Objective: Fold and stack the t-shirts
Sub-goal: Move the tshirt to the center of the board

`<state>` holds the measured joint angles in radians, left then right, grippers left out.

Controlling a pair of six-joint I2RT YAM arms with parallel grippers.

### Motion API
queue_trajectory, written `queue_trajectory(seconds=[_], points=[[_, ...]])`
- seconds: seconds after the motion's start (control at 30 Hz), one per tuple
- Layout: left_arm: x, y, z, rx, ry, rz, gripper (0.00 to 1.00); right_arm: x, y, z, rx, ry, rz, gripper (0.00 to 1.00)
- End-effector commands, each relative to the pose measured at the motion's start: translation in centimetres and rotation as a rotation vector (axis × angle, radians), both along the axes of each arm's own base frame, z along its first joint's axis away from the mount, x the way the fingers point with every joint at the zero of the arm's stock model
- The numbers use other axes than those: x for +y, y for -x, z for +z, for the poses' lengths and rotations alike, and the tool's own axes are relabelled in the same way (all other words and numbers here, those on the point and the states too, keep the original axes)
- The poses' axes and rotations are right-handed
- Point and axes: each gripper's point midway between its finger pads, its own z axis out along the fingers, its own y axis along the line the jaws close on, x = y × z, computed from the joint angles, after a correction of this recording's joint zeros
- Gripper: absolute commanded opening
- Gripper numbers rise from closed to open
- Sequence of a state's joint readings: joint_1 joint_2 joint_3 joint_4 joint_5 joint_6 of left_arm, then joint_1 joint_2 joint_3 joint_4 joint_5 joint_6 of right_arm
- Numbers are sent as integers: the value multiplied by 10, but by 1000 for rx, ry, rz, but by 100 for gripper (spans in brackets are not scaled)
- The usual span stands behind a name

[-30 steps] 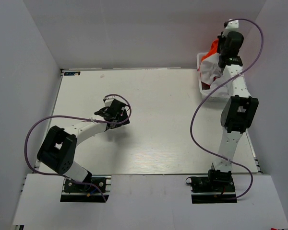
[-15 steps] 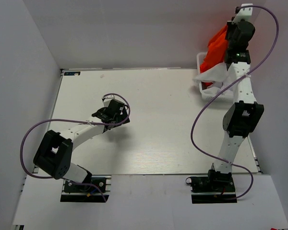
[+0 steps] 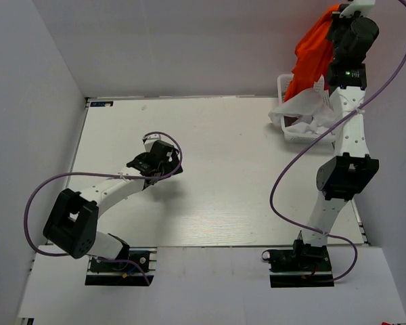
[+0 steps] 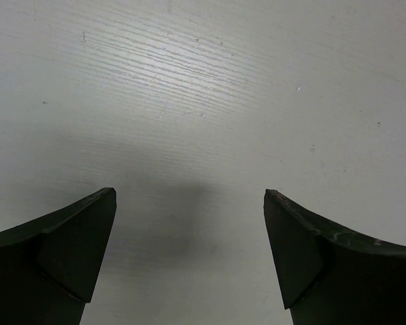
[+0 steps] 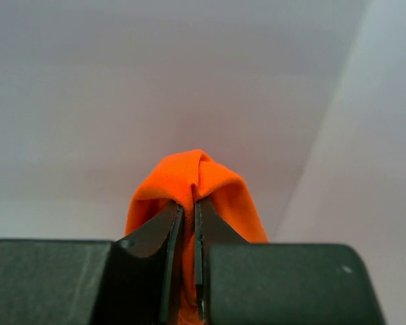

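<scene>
Lifting the orange-red t-shirt point(image 3: 311, 57) clear is the job: right gripper point(image 5: 187, 220), jaws pinching its fold, holds it high over the basket point(image 3: 282, 84), so raise until the hem leaves the white t-shirts point(image 3: 299, 108), then carry it toward the left gripper point(image 4: 189, 203), jaws spread wide.

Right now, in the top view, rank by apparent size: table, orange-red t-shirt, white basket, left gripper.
table
orange-red t-shirt, hanging nearer the camera, so flattered
white lattice basket, partly covered, so unsure against the shirt
left gripper
</scene>
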<state>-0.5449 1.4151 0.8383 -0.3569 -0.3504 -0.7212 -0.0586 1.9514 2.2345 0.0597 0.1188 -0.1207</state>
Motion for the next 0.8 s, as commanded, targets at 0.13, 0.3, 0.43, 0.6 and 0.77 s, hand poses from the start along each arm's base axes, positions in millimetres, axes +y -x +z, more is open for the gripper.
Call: queue_trajectory(seconds=[0.13, 0.3, 0.43, 0.6, 0.77], points=[[-1, -1, 21, -65, 47, -9, 100, 77, 85, 122, -271, -48, 411, 0], [5, 3, 33, -94, 47, 4, 100, 180, 121, 85, -103, -44, 874, 0], [21, 11, 47, -119, 26, 52, 100, 242, 141, 45, -1, -30, 1078, 0], [40, 25, 64, -152, 31, 131, 100, 323, 173, 12, 62, 44, 1269, 0], [55, 44, 67, -159, 64, 207, 100, 376, 199, -28, 127, 71, 1381, 0]])
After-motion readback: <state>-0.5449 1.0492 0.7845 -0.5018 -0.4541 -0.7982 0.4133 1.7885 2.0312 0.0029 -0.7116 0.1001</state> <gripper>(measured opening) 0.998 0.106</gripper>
